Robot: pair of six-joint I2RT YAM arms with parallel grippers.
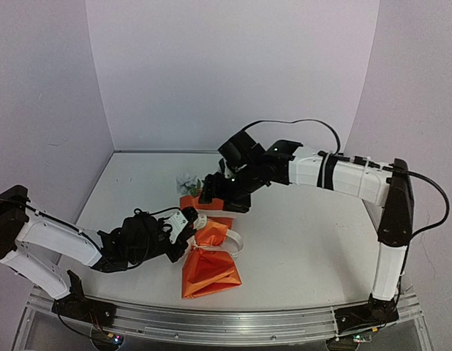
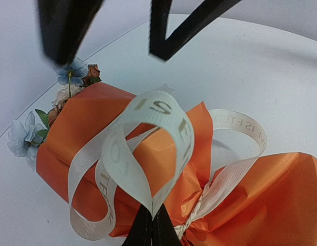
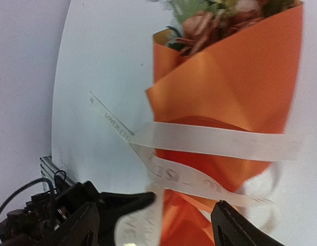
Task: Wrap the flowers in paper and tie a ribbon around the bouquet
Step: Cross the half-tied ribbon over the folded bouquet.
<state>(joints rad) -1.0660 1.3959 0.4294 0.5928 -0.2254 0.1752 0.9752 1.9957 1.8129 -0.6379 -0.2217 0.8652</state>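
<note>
Left gripper pinching ribbon, right gripper wide open, empty, bouquet well inside table edges

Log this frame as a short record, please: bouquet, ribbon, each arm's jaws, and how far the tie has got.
bouquet: lies on its side on the table, flowers at the far end
paper: orange face out, pinched at the waist
ribbon: runs round the waist, loose loops standing above the paper
left gripper: jaws shut on a ribbon loop
right gripper: jaws open over the bouquet, holding nothing
tie: no finished bow visible; cannot tell whether it is knotted
</note>
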